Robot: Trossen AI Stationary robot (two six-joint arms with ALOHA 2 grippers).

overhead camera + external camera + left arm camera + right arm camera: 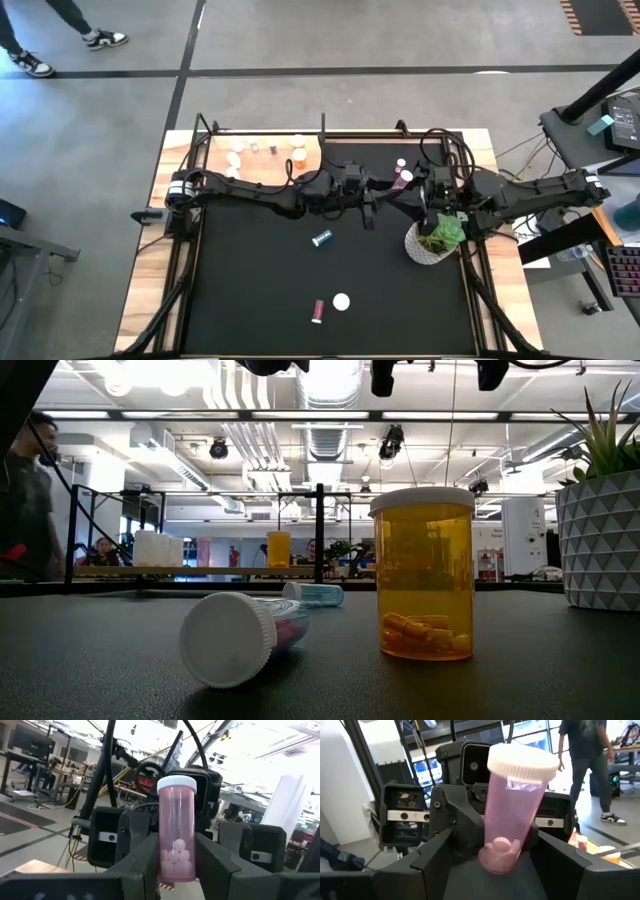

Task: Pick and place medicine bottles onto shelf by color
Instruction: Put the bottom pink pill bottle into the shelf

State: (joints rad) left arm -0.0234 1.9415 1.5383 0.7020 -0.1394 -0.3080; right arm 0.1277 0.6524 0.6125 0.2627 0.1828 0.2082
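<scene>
My left gripper (177, 865) is up in the air over the middle of the table, and its jaws pinch a pink bottle (176, 832) with a white cap. The same bottle shows standing between the fingers of my right gripper (507, 852), whose jaws are spread wide beside it. I cannot tell if they touch it. The shelf (262, 152) is at the far left with small bottles on it. An orange bottle (421, 573) stands on the black mat.

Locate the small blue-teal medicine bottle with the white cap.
In the high view, the blue-teal bottle lies near the centre of the black mat, left of the white plant pot and apart from it.
</scene>
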